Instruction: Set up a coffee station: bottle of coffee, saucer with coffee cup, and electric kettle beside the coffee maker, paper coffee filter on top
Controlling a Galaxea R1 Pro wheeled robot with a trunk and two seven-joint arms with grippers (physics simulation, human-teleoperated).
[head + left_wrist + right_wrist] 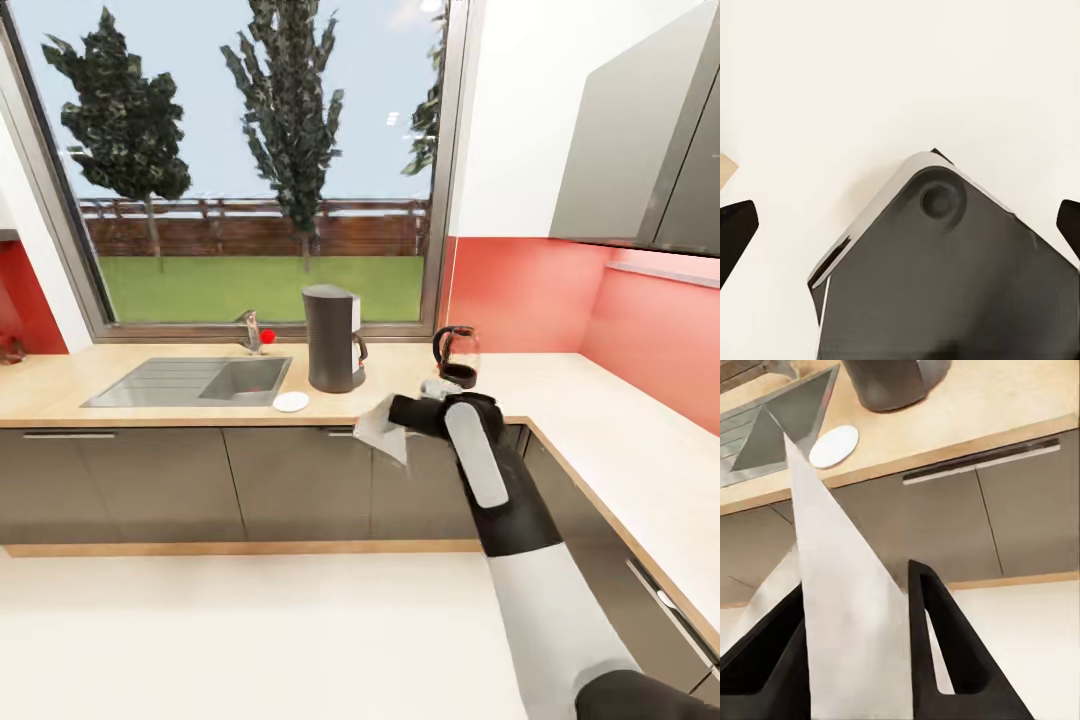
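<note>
My right gripper (855,660) pinches the limp paper coffee filter (844,607) below the countertop (400,400); I judge it could snag there before reaching the coffee maker (333,338).

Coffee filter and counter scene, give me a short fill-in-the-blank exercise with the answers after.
1. The right gripper holds a paper coffee ____.
2. The coffee maker stands on the countertop, in front of the ____.
3. The white saucer lies beside the ____, in front of the coffee maker.
4. The electric kettle is made of see-through ____.

Missing words: filter; window; sink; glass
</note>
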